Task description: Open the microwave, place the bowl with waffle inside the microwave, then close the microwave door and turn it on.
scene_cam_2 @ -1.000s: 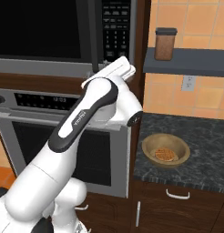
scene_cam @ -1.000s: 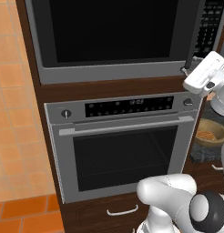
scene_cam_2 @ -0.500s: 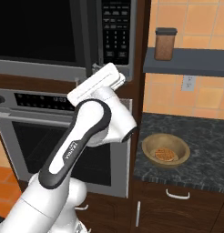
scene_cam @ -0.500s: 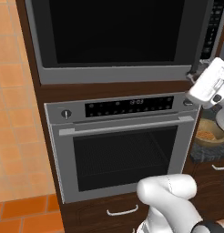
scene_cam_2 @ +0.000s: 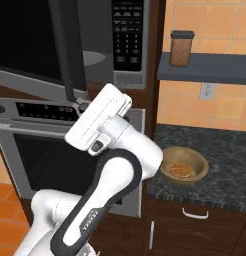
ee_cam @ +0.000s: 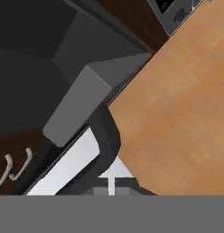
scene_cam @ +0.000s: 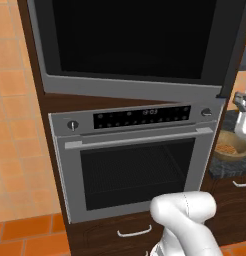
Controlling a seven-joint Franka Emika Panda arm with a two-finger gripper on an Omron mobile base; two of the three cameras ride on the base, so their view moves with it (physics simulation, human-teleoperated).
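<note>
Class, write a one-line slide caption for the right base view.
Microwave door swung partly open, white arm raised before the oven, bowl with waffle waiting on the dark counter.

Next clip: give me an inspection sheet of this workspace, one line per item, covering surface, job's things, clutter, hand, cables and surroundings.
Surface: dark speckled counter right of the oven.
Job's things: microwave with its door swung partly open, cavity and turntable showing; keypad at its right. Bowl on the counter, waffle inside.
Clutter: brown lidded jar on a grey shelf.
Hand: hand at the door's dark bar handle; shut, though whether it grips the handle cannot be told.
Cables: nothing seen.
Surroundings: grey oven below the microwave, orange tiled wall with a socket, dark wood drawers.
</note>
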